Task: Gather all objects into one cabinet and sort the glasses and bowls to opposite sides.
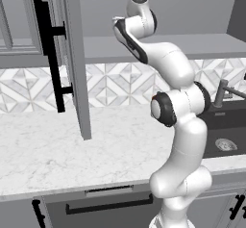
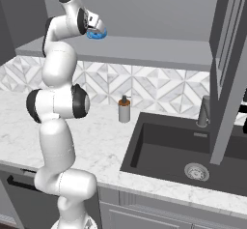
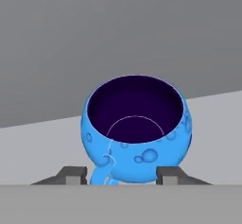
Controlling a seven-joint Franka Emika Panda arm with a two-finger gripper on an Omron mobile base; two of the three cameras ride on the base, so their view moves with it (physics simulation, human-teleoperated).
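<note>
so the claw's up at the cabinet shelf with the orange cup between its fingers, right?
Not the cup. The hand view shows the small blue bowl between the claw's fingers, with the grey cabinet shelf under it. The right base view shows the same blue at the claw, up on the shelf.

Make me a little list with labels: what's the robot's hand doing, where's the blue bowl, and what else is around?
hand: up at the cabinet shelf, fingers on either side of the blue bowl
blue bowl: upright on the grey shelf, dark inside
grip: cannot tell whether the fingers are pressing it
cabinet door: open, black bar handle
counter: soap dispenser beside the dark sink
</note>
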